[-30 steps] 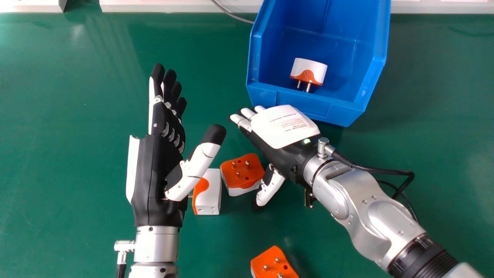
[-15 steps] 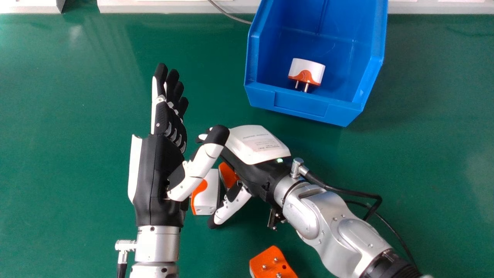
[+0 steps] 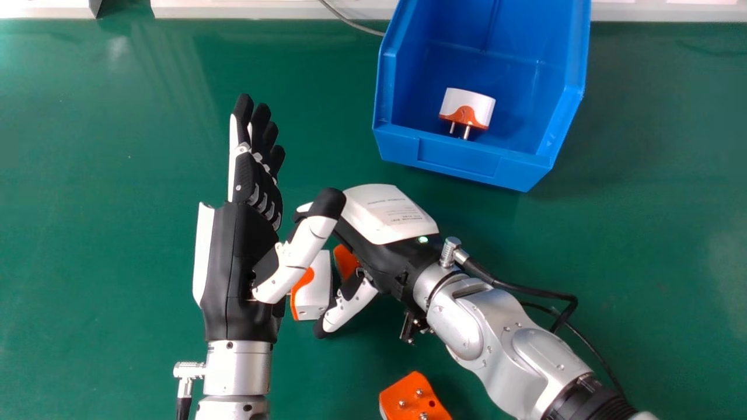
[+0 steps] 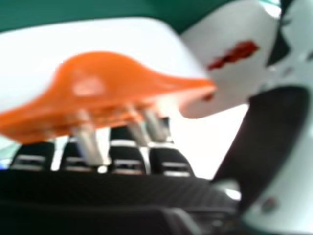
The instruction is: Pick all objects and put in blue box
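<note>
Head view: right hand (image 3: 394, 219) is low over the middle plug (image 3: 345, 261), thumb out, fingers looking relaxed rather than curled. I don't see a closed grip. Side plug (image 3: 314, 294) is just beside the middle one, between the two hands. Near plug (image 3: 414, 399) sits apart on the green table (image 3: 117, 291), pins up. One more, the boxed plug (image 3: 467, 108), is inside the blue box (image 3: 461, 158). Left hand (image 3: 233, 256) is open and upright, its thumb overlapping the right fingers in this view; can't tell if they touch.

Right hand view: a plug with its pins toward the palm, probably the middle one. Thumb apart from it, a second white body close behind, likely the side plug.

Risks: closing now could catch both plugs or shove the side plug into the left hand, since they're so close. Pins against the palm could tip the plug and leave a weak hold. Left thumb may snag the right hand on lift. I'd check thumb placement before squeezing.
</note>
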Action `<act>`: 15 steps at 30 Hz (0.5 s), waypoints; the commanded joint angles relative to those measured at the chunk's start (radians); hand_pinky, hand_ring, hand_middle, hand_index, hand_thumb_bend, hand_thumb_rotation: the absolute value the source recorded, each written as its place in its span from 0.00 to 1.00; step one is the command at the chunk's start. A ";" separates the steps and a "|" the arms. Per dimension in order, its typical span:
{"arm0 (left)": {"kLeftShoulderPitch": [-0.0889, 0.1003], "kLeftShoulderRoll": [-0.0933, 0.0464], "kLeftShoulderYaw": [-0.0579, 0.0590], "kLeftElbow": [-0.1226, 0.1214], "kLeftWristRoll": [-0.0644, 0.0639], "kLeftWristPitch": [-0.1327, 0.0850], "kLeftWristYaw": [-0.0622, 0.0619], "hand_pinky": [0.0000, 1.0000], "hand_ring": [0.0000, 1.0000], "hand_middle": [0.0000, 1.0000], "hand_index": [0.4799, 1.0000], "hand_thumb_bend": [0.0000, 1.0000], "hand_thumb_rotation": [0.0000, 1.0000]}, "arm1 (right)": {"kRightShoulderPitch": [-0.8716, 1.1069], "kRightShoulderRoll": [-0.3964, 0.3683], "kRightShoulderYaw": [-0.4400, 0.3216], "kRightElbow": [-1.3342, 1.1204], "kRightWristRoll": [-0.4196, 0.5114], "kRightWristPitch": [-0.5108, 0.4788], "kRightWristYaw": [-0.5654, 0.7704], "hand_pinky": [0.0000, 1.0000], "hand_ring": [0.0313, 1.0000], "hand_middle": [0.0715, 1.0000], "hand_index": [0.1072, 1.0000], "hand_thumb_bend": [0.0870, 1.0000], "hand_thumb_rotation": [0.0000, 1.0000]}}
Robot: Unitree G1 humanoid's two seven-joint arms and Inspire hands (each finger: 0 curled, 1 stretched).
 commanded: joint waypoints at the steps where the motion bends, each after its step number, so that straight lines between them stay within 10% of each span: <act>1: -0.010 -0.020 -0.004 -0.011 0.004 -0.019 -0.001 1.00 1.00 1.00 1.00 0.78 0.49 | 0.025 0.027 0.007 0.009 0.032 -0.024 0.018 0.75 0.81 0.83 0.79 0.87 0.26; 8: -0.005 -0.019 -0.008 -0.018 0.009 -0.020 -0.003 1.00 1.00 1.00 1.00 0.78 0.49 | 0.026 -0.010 0.030 -0.016 -0.023 -0.039 -0.070 0.65 0.72 0.74 0.73 0.79 0.21; 15: 0.020 -0.017 -0.015 -0.036 0.005 -0.014 -0.010 1.00 1.00 1.00 1.00 0.78 0.49 | 0.191 -0.025 -0.205 -0.157 0.202 -0.272 -0.307 0.58 0.65 0.68 0.68 0.73 0.17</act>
